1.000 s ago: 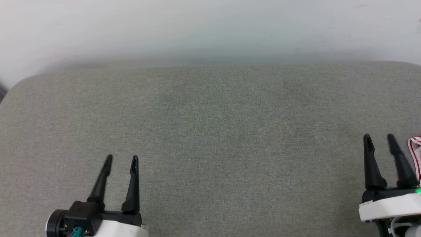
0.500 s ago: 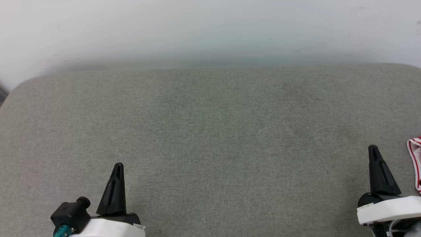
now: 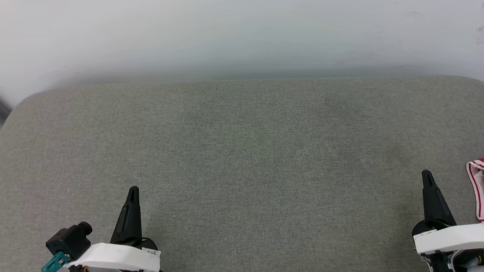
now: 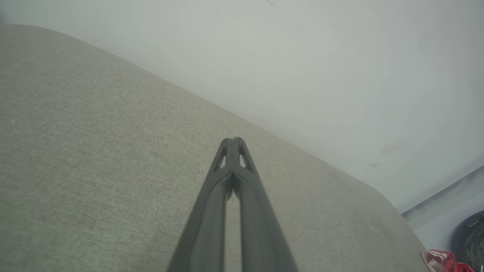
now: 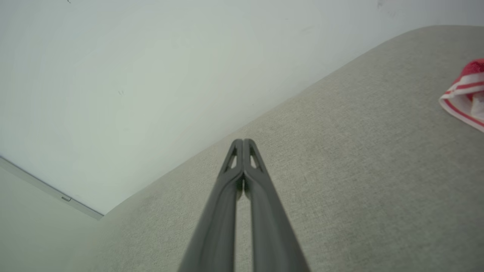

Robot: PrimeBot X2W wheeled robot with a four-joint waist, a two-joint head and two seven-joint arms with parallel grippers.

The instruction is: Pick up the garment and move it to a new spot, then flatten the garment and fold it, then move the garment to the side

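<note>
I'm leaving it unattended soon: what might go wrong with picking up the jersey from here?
1. The jersey sits at the head view's far right edge, mostly cut off, so a grab may be badly aimed.
2. The right gripper and left gripper are both shut; reaching in like that would likely just push the cloth along the grey cushion.

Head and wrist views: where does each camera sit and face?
Head view: on the head, facing forward and down at the grey cushion; left pincer and right pincer, shut, at bottom corners.
Left wrist view: on that wrist, along the left pincer toward the wall.
Right wrist view: likewise along the right pincer.
All share the garment, its striped edge.
</note>
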